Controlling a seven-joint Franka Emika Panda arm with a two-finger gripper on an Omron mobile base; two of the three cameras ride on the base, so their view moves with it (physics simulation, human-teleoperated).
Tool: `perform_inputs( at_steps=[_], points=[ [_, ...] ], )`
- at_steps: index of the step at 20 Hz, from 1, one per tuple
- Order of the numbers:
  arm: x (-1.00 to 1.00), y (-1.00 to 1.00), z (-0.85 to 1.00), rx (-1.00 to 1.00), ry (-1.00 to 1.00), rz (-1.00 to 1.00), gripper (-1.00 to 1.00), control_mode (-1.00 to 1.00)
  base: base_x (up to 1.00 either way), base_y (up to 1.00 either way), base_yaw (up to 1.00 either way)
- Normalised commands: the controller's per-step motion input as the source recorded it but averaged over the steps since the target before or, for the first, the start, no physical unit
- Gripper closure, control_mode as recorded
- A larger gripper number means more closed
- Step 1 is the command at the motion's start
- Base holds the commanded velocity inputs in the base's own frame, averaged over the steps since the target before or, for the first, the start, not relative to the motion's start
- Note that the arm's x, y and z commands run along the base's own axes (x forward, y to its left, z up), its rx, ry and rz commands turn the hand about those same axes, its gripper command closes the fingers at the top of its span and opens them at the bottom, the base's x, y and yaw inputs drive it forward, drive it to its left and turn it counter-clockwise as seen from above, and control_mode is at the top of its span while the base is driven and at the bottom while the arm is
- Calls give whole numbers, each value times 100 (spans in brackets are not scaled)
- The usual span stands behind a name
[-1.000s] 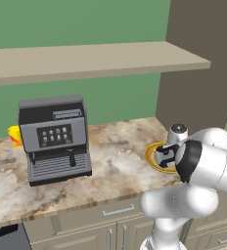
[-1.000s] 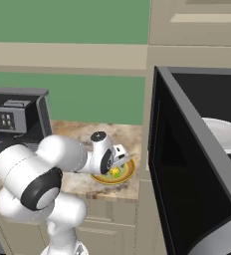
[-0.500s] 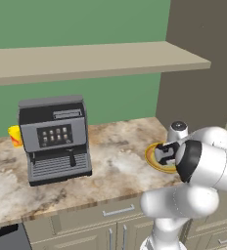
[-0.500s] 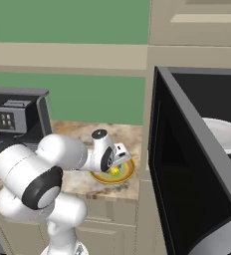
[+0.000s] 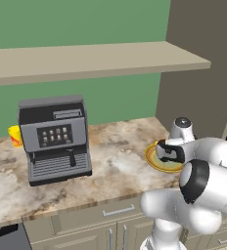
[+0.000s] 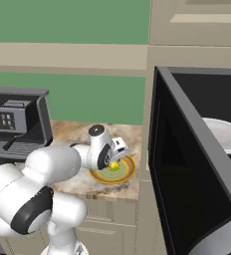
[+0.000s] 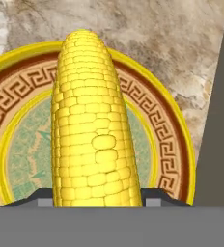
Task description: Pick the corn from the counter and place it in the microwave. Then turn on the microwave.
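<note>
The plate [image 6: 112, 174] sits on the counter [image 5: 110, 161] near its front edge, with the corn [image 7: 91, 125] held in the gripper just above the plate. The gripper [image 6: 116, 159] is down over the plate. The coffee machine [image 5: 54, 139] stands farther left on the counter, a cup [image 5: 15, 135] behind its left side. The microwave [image 6: 197, 164] stands open just right of the counter, a shelf [image 5: 96, 61] overhead.

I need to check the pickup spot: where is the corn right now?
The corn is in the gripper, just above the yellow-rimmed plate on the counter, right of the coffee machine and left of the open microwave.
</note>
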Motion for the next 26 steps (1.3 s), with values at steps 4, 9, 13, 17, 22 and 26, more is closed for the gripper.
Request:
perform_inputs(
  at_steps=[4,9,13,17,22,26],
  points=[
    [0,6,57,6,-6,1,100,-100,0,0,0],
    [0,11,51,5,-5,1,100,-100,0,0,0],
    [0,12,42,3,-6,1,100,-100,0,0,0],
    [0,13,34,2,-6,1,100,-100,0,0,0],
    [0,12,31,2,-6,1,100,-100,0,0,0],
    [0,18,26,0,-8,2,100,-100,0,0,0]
  ],
)
